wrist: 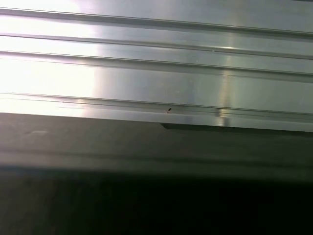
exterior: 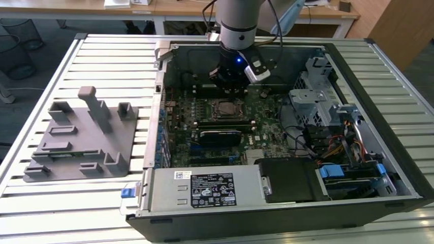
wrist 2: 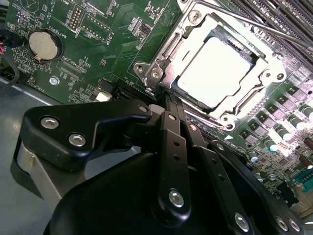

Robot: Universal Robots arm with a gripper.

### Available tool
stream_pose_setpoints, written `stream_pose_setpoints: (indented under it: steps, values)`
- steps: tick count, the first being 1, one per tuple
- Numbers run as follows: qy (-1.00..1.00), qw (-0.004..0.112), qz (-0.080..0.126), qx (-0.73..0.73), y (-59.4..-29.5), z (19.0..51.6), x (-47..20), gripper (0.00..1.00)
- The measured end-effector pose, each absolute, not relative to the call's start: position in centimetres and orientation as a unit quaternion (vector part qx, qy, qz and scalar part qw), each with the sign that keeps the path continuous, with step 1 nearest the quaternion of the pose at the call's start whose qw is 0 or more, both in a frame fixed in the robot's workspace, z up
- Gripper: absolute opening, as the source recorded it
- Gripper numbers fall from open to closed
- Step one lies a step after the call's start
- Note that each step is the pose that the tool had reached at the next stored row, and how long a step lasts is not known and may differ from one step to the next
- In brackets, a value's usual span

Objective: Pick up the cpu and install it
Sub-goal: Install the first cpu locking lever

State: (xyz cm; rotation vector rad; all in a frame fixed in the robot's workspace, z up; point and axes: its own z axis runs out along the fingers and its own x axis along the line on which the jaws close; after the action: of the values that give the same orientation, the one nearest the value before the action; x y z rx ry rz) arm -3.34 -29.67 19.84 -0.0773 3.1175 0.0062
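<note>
One cpu (wrist 2: 215,73) seated in socket | one end effector (exterior: 233,87) above it

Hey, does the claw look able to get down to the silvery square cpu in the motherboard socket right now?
Probably yes. The silvery square cpu lies uncovered inside the metal socket frame, and the black claw sits just beside that frame with nothing between them.

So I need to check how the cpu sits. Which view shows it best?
The second wrist view: the cpu lies close up in its socket frame, with the gripper just beside it. In the exterior view it is a small square on the motherboard.
</note>
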Motion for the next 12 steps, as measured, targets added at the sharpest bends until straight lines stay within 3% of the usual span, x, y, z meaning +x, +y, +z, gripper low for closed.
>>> stream_pose_setpoints:
  steps: [12]
  values:
    - [1.0, 0.011, 0.002, -0.025, -29.68, 20.07, -3.34, 0.11]
